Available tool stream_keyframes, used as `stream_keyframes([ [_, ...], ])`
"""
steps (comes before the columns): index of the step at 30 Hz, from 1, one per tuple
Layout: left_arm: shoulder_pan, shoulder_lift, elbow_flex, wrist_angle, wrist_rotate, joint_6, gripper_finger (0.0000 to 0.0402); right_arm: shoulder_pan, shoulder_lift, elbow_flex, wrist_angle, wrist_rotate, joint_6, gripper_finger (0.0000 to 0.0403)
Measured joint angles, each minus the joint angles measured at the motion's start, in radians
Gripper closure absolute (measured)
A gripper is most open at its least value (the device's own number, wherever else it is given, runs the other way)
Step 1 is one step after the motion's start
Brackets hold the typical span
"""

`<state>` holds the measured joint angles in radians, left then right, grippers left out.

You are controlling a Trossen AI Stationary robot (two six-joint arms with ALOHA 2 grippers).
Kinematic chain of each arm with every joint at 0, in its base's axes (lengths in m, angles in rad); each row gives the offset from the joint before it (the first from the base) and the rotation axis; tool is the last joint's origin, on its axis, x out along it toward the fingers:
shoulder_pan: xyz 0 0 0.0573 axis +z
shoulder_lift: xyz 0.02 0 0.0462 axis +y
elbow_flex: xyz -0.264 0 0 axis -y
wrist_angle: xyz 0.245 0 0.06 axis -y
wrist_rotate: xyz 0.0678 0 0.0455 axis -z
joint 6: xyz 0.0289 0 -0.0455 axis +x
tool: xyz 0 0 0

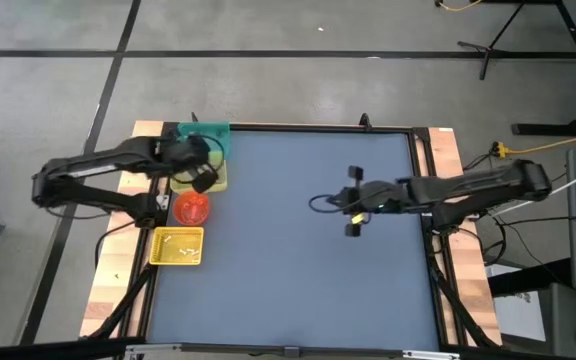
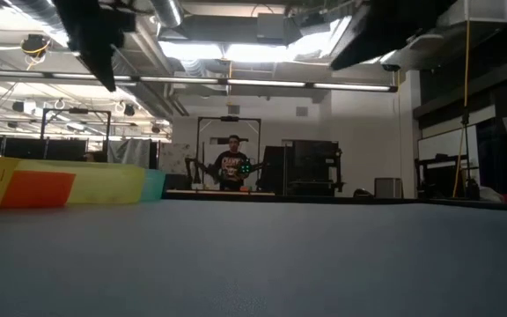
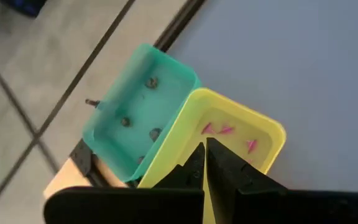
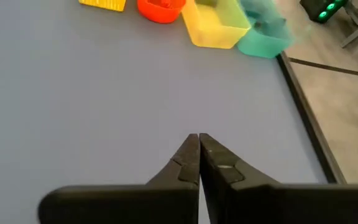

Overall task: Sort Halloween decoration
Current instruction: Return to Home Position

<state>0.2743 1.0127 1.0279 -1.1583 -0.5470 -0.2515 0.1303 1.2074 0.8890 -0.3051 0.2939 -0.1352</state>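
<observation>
Both pinched — left tool [image 3: 204, 146] over yellow bin [image 3: 169, 152]; right tool [image 4: 198, 138] over table [image 4: 73, 93].

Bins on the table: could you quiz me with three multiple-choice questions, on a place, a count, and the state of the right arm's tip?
1. Seen from above, the teal bin stands A) at the left edge of the table B) at its centre C) at its right edge
2. How many containers are there? A) two B) four C) six
3. The right end effector is A) shut and empty B) wide open C) gripping a bin
Answers: 1 A, it sits at the left edge. 2 B: teal bin, yellow bin, red bin, yellow basket. 3 A, its fingers meet with nothing between.
</observation>
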Motion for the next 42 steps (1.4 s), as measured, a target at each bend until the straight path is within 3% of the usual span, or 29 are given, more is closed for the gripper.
stream_keyframes([
  [5, -0.019, -0.189, -0.097, 0.059, 0.046, -0.003, 0.0401, 0.000, -0.169, 0.000, -0.143, 0.000, 0.001, 0.0397],
  [10, -0.068, -0.395, -0.320, 0.276, 0.126, -0.007, 0.0401, 0.000, -0.317, 0.000, -0.258, 0.001, 0.000, 0.0401],
  [11, -0.071, -0.418, -0.312, 0.246, 0.190, 0.008, 0.0401, 0.000, -0.345, 0.000, -0.273, 0.002, 0.000, 0.0401],
  [13, -0.085, -0.437, -0.295, 0.367, 0.249, 0.039, 0.0401, 0.000, -0.396, -0.009, -0.289, 0.001, 0.000, 0.0400],
  [18, -0.114, -0.511, -0.354, 0.604, 0.253, 0.078, 0.0401, -0.001, -0.529, -0.107, -0.263, 0.003, 0.009, 0.0399],
  [25, -0.114, -0.580, -0.516, 0.793, 0.314, 0.103, 0.0401, -0.001, -0.732, -0.314, -0.064, 0.017, 0.032, 0.0398],
  [33, -0.115, -0.609, -0.801, 1.197, 0.456, 0.130, 0.0402, 0.000, -0.925, -0.568, 0.203, 0.000, 0.034, 0.0398],
  [39, -0.115, -0.621, -1.020, 1.538, 0.522, 0.132, 0.0401, 0.000, -1.026, -0.691, 0.270, -0.022, 0.088, 0.0398],
  [42, -0.114, -0.630, -1.017, 1.483, 0.518, 0.136, 0.0401, 0.000, -1.069, -0.727, 0.276, -0.028, 0.108, 0.0398],
])
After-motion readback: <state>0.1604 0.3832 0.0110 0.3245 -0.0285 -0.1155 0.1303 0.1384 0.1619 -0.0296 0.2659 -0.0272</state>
